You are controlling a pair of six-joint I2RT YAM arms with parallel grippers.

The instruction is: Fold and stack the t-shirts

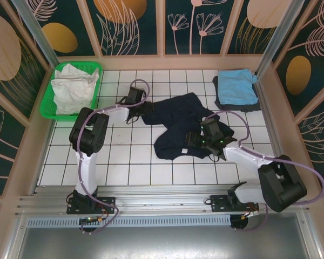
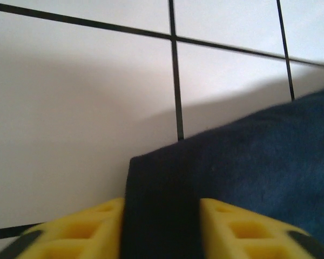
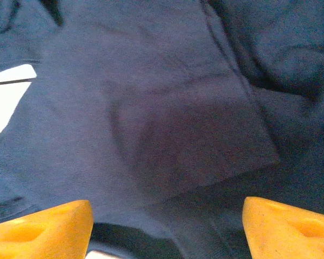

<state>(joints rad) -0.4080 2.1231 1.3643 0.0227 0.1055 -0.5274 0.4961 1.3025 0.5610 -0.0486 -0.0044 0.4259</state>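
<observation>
The big navy t-shirt (image 1: 178,124) lies bunched up in the middle of the tiled table (image 1: 124,162). The light blue t-shirt (image 1: 236,88) sits folded in the far right corner. The white t-shirt (image 1: 73,86) is crumpled in the green basket (image 1: 45,112) at the far left. Up close, the left pincer (image 2: 162,221) is closing on the navy t-shirt's edge with its yellow fingers (image 2: 81,229). The right pincer (image 3: 167,216) is spread wide just above the navy cloth.

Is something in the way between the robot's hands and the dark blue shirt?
Nothing visible. The left end effector is closing on an edge of the dark blue shirt; the open right end effector hangs just above it.
</observation>
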